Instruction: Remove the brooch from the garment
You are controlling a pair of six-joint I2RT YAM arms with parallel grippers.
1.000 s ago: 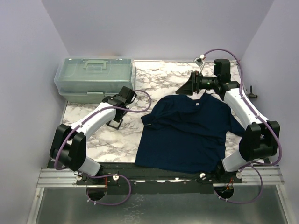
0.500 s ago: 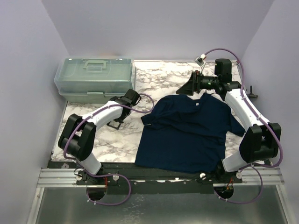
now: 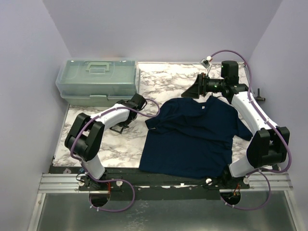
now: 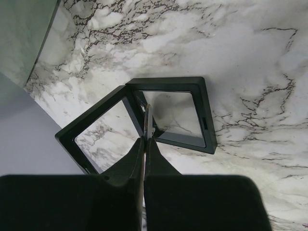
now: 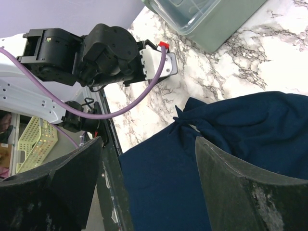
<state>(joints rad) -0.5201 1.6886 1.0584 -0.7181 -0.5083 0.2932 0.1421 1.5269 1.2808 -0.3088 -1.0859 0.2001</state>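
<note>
The garment, a dark navy T-shirt (image 3: 192, 134), lies flat in the middle of the marble table, its white neck tag (image 3: 203, 107) at the far side. My left gripper (image 3: 129, 114) is to the shirt's left, over an open black square frame case (image 3: 118, 126). In the left wrist view the left gripper (image 4: 145, 140) is shut on a thin dull metallic piece seen edge-on, the brooch (image 4: 148, 120), just above the case (image 4: 173, 115). My right gripper (image 3: 193, 89) is open and empty above the shirt's collar; the shirt (image 5: 202, 159) shows between its fingers.
A translucent green lidded box (image 3: 98, 82) stands at the far left, and shows in the right wrist view (image 5: 207, 17). The left arm (image 5: 106, 53) shows beyond the shirt's sleeve. Pale lavender walls close in the table's back and sides.
The left arm has swung its lower links to the right, and its gripper has shifted slightly right over the black case. The right arm and the shirt have not moved.
</note>
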